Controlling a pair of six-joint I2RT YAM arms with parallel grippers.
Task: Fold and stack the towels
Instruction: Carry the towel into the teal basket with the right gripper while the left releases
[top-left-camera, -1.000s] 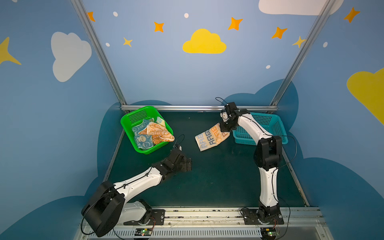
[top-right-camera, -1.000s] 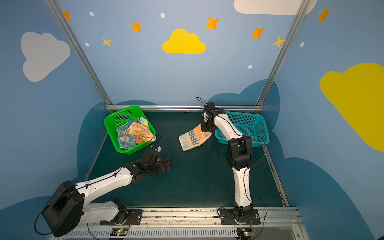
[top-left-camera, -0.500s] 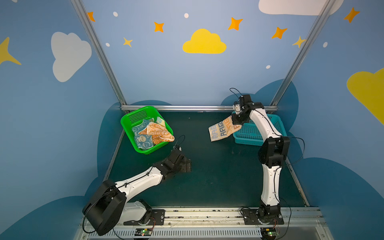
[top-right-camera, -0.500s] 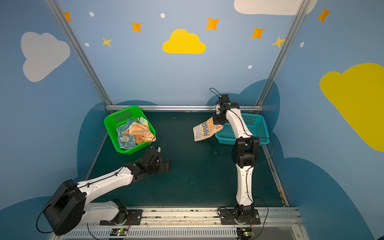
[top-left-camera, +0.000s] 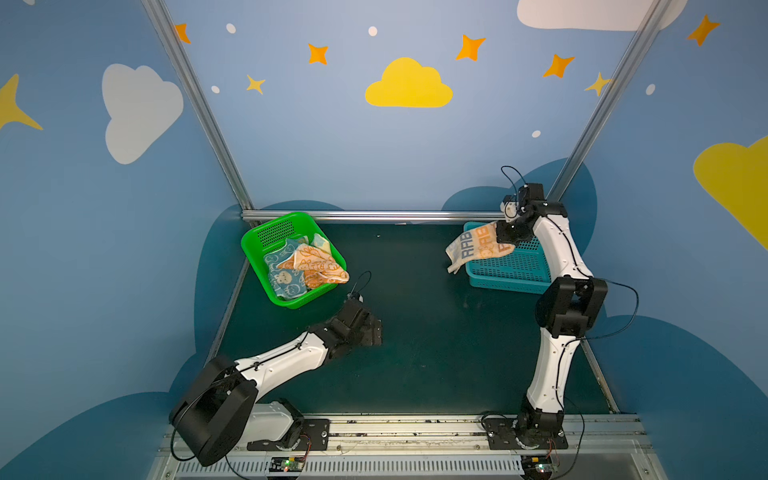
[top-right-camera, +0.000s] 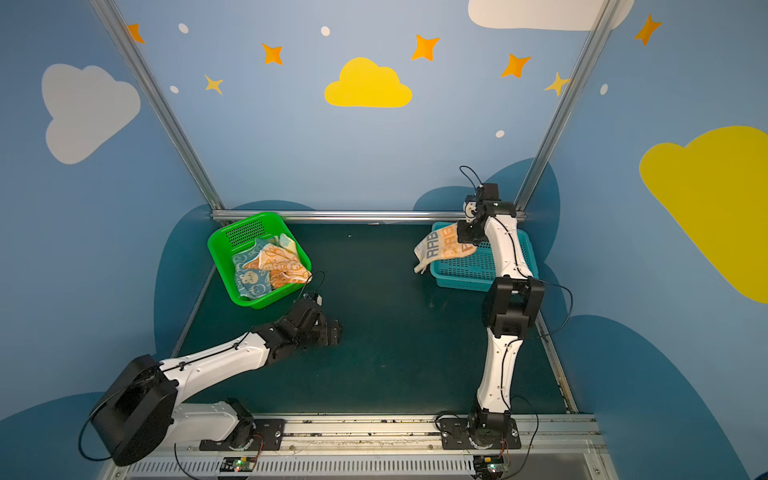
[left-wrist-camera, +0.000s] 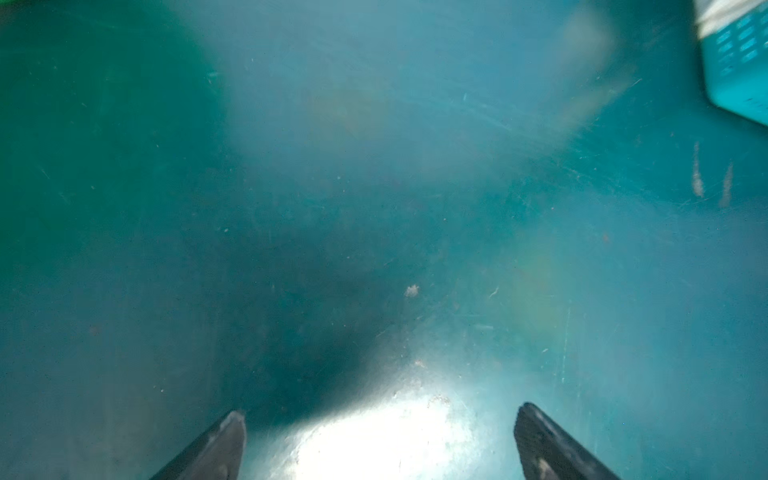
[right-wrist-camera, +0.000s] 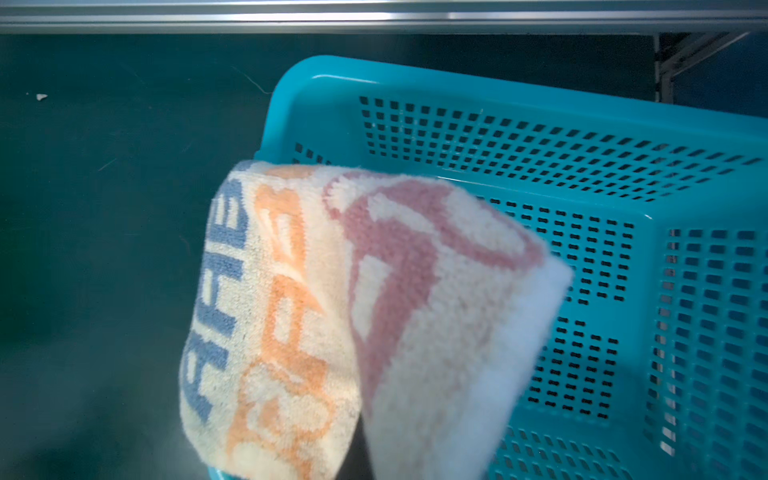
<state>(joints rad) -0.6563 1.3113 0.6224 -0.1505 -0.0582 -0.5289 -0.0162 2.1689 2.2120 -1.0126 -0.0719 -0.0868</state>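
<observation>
Towel (top-left-camera: 473, 249) hangs half outside the teal basket (top-left-camera: 507, 284), so if I let go here I reckon it could slip onto the bench (top-left-camera: 415, 353) and unfold. Right fingers (top-left-camera: 503, 241) are clamped on its edge. Left fingers (top-left-camera: 374, 330) stand wide, empty, over bare bench; other towels (top-left-camera: 307, 266) lie in the green basket (top-left-camera: 276, 232).

Pale yellow towel (top-left-camera: 473, 249), lettered blue, orange and pink, hangs doubled at 2 o'clock over the rim of the teal basket (top-left-camera: 511, 274); orange and blue towels (top-left-camera: 307, 268) lie crumpled in the green basket (top-left-camera: 274, 232) at 10 o'clock
</observation>
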